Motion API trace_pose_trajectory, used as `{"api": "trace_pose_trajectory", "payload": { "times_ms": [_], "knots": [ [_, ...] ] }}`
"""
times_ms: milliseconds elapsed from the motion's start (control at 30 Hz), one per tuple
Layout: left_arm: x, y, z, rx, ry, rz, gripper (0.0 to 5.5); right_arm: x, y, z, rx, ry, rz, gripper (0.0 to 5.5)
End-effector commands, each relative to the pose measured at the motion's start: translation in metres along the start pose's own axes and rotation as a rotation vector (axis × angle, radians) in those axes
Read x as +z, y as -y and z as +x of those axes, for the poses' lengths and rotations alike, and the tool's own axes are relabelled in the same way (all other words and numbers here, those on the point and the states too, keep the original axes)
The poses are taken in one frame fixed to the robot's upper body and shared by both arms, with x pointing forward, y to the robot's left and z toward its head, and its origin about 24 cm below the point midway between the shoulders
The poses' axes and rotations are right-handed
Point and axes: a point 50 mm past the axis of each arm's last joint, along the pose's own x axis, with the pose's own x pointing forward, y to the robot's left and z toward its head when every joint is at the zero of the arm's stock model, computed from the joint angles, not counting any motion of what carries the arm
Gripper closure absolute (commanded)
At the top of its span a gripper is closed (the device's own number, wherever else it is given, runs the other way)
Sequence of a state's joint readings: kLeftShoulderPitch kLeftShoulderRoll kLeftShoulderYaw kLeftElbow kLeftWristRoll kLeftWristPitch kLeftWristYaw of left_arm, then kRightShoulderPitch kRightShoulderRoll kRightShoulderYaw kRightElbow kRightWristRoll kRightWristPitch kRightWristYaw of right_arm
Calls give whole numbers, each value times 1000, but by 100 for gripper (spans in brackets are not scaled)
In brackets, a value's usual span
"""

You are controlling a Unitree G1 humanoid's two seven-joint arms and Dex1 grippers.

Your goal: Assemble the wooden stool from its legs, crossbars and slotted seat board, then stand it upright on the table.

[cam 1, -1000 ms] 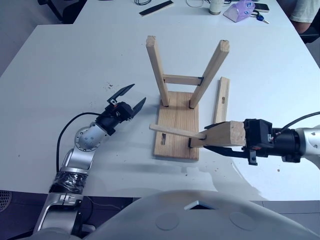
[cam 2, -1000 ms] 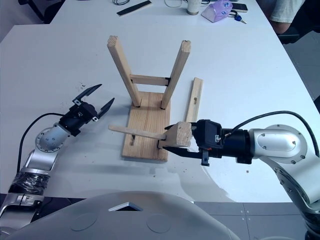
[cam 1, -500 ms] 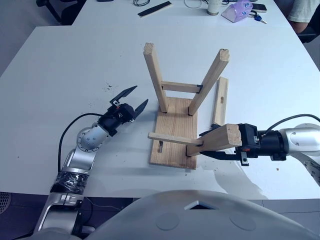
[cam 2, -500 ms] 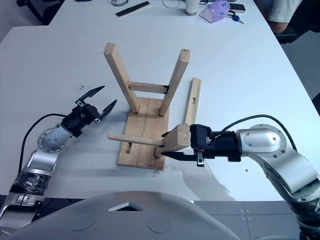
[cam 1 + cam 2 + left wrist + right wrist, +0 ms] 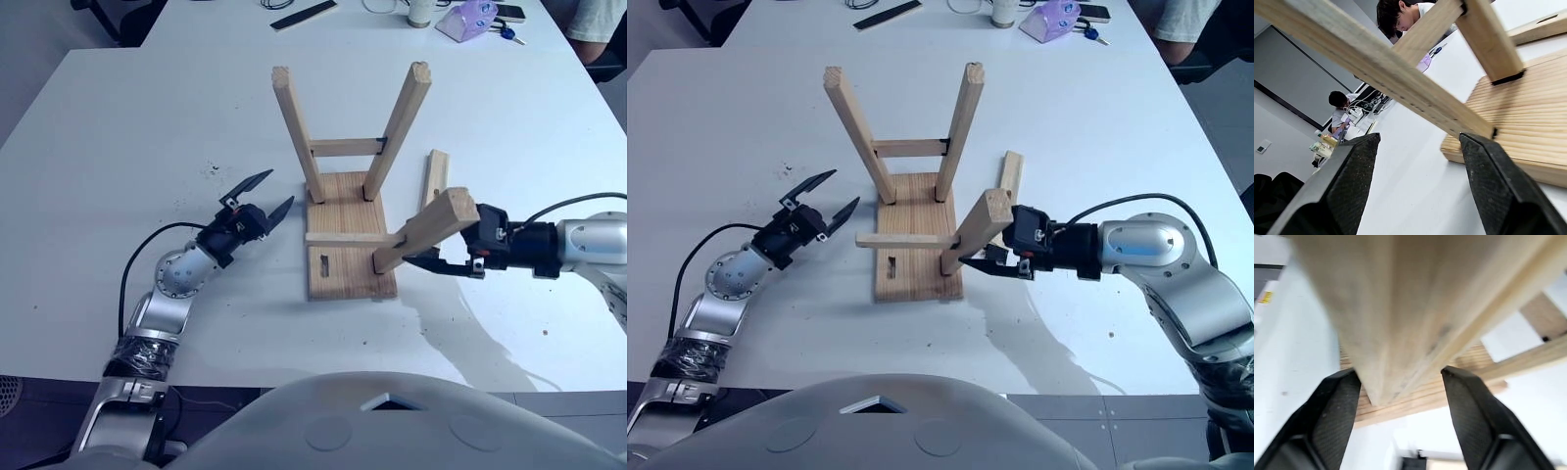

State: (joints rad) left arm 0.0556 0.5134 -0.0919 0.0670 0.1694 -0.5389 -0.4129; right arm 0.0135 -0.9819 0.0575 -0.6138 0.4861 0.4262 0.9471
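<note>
Wooden seat board (image 5: 353, 279) lay flat at the frame's centre, two legs (image 5: 294, 132) standing in it toward the top, joined by a crossbar (image 5: 345, 147). My right claw (image 5: 437, 251), right of centre, clamped a third, tilted leg (image 5: 418, 233) whose foot met the board. My left claw (image 5: 281, 187), left of the board, gaped wide.
</note>
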Motion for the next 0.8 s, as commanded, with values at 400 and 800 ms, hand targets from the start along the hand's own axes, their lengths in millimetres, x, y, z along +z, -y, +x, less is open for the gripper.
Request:
{"api": "trace_pose_trajectory", "payload": {
  "times_ms": [400,800],
  "knots": [
    [0,13,-9,21,-51,-21,250,6,-21,-35,-251,43,146,180],
    [0,17,-13,51,-76,-49,250,-58,-51,3,-812,-55,581,180]
  ]
}}
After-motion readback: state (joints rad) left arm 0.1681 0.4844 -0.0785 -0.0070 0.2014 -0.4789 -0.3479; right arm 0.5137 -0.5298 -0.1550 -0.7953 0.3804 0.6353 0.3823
